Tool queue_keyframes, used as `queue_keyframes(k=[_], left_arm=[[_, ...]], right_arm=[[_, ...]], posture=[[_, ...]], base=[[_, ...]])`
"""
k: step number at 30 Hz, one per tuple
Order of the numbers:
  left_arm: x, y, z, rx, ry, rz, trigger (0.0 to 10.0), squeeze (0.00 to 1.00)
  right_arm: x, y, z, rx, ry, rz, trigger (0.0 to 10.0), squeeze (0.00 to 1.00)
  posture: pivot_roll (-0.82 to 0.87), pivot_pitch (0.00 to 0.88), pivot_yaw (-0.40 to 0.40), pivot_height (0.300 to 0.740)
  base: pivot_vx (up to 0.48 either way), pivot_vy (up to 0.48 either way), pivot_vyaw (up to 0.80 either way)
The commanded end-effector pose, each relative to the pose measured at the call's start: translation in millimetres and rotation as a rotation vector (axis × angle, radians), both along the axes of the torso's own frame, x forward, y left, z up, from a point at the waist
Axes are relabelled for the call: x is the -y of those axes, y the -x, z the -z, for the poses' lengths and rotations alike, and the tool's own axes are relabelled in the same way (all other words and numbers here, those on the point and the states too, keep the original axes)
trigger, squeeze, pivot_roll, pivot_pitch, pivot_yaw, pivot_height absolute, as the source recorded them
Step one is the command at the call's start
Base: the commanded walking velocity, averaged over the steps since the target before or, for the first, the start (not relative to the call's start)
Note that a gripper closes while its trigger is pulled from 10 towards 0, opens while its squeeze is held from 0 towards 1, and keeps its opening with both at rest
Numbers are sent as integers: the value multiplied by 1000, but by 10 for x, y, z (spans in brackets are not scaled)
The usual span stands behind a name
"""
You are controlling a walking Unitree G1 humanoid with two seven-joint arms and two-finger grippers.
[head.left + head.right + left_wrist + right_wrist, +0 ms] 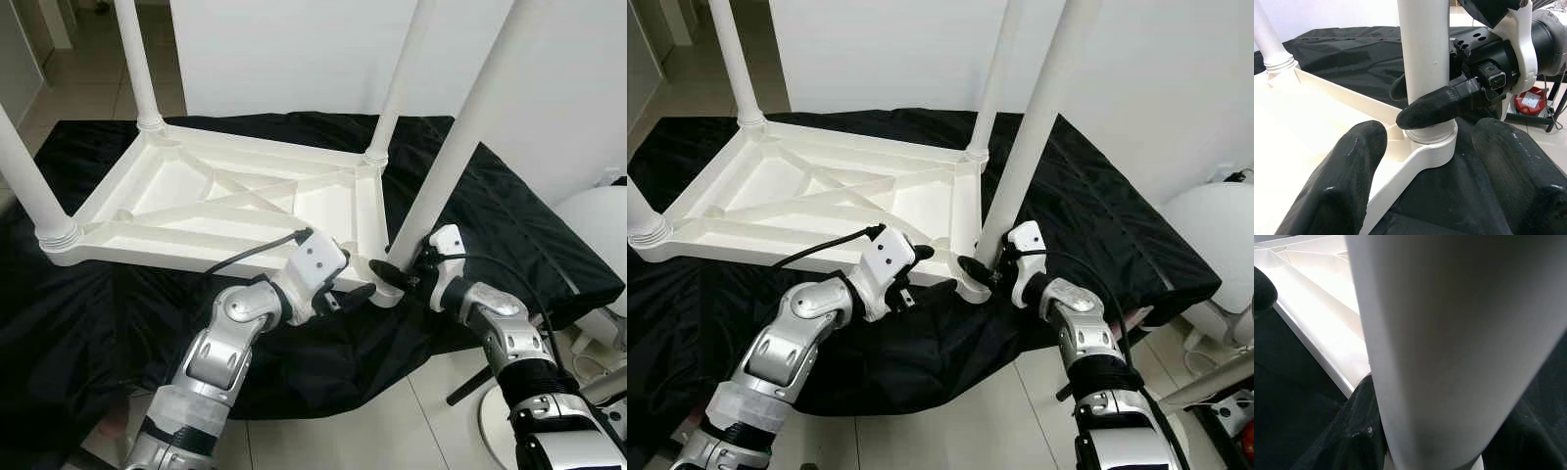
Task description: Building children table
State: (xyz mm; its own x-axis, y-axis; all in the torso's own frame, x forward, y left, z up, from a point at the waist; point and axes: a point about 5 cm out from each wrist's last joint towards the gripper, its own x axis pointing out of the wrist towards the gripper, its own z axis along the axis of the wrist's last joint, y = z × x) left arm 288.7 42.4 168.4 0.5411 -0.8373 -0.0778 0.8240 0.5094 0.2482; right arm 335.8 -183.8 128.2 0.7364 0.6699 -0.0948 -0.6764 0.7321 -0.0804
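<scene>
The white plastic children's table (176, 196) lies upside down on a black cloth (88, 323), with its legs pointing up. My right gripper (397, 274) is shut on the near-right leg (460, 137), just above its corner socket (1432, 147); one of its fingers (1442, 105) crosses the leg in the left wrist view. My left gripper (355, 279) stands open beside that corner. Its fingers (1352, 166) straddle the table's front rim without closing on it. In the right wrist view the leg (1449, 342) is very close.
Three other legs stand at the far left (137, 59), far right (397, 88) and near left (29, 186). A round white object (598, 235) and a white stand foot (470, 387) are on the tiled floor to my right. A white wall (294, 49) is behind.
</scene>
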Motion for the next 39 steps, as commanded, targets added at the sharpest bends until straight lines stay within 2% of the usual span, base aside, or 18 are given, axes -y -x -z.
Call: queue_keyframes(k=[1,3,6,8,11,15,22,23,25,27,28,30,39], left_arm=[[-4,-47,4,18,10,-83,10000,0],[-10,-39,9,16,9,-83,10000,0],[-11,-34,12,14,10,-82,10000,0],[-3,-25,22,10,11,-81,10000,0],[0,-23,25,9,11,-80,10000,0],[2,-5,39,6,10,-77,10000,0],[8,9,47,3,11,-74,10000,0],[9,12,47,3,11,-73,10000,0],[9,12,47,3,11,-73,10000,0],[14,12,47,3,11,-73,10000,0],[14,12,47,3,11,-73,10000,0],[18,13,47,5,11,-72,10000,0],[30,20,51,6,11,-69,10000,0]], right_arm=[[32,69,161,-73,-3,4,10000,0],[12,86,188,-93,-36,83,10000,0],[-1,87,194,-98,-43,126,10000,0],[-50,85,181,-95,-86,229,10000,0],[-69,85,175,-95,-110,267,10000,0],[-209,106,190,-118,-186,440,10000,0],[-403,196,212,-127,-228,554,10000,0],[-461,226,222,-134,-241,607,10000,0],[-461,226,222,-134,-241,607,10000,0],[-521,272,219,-124,-253,805,10000,0],[-521,272,219,-124,-253,805,10000,0],[-582,299,211,-127,-276,921,10000,0],[-598,283,126,-90,-272,860,10000,0]], posture=[[-18,1,-69,740],[-18,8,-73,740],[-20,9,-73,740],[-23,12,-75,740],[-23,12,-75,740],[-21,12,-79,740],[-18,7,-85,740],[-16,4,-87,740],[-16,4,-87,740],[-12,0,-91,740],[-12,0,-91,740],[-12,0,-93,740],[-9,0,-95,740]], base=[[0,0,0],[0,0,0],[0,0,0],[0,0,0],[0,0,0],[0,0,0],[0,0,0],[0,0,0],[0,0,0],[0,0,0],[0,0,0],[0,0,0],[0,0,0]])
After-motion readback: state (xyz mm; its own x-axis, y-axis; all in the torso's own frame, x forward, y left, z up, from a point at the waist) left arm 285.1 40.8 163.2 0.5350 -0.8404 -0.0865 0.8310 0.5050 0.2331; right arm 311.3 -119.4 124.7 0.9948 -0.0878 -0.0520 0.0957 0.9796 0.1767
